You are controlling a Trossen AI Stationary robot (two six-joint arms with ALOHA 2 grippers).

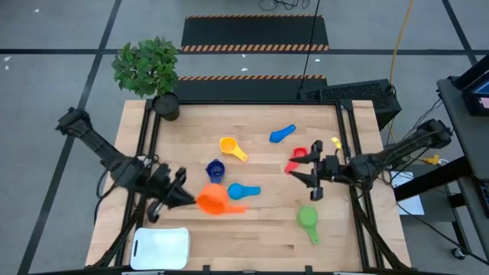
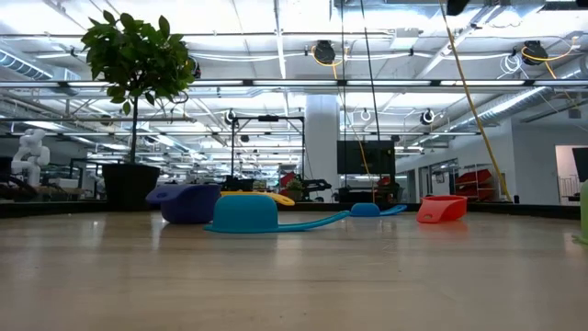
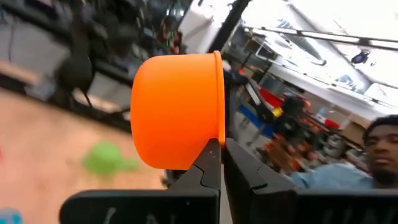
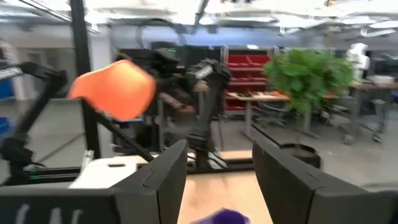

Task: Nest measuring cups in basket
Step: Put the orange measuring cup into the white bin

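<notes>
My left gripper [image 1: 183, 196] is shut on the orange measuring cup [image 1: 212, 200], near the table's left near part; the cup also shows in the right wrist view [image 4: 115, 87]. On the wood lie the yellow cup [image 1: 231, 147], dark blue cup [image 1: 215, 169], light blue cup [image 1: 243, 191], a second blue cup [image 1: 283, 134], red cup [image 1: 296, 158] and green cup [image 1: 308, 220]. The white basket [image 1: 160, 248] sits at the near left corner. My right gripper [image 1: 312, 174] hovers open beside the red cup, touching nothing. My left gripper pinches the orange cup's bowl wall at its rim [image 3: 217, 144], one finger [image 3: 202, 174] on the outside and the other on the open side. The cup is lifted clear, tipped on its side, its handle [image 1: 237, 208] pointing away from the gripper.
A potted plant [image 1: 162, 92] stands at the far left corner. Black frame rails run along the left [image 1: 141, 153] and right [image 1: 355, 153] table edges. A person shows in the room behind [image 3: 379, 149]. Bare wood lies between the basket and the green cup.
</notes>
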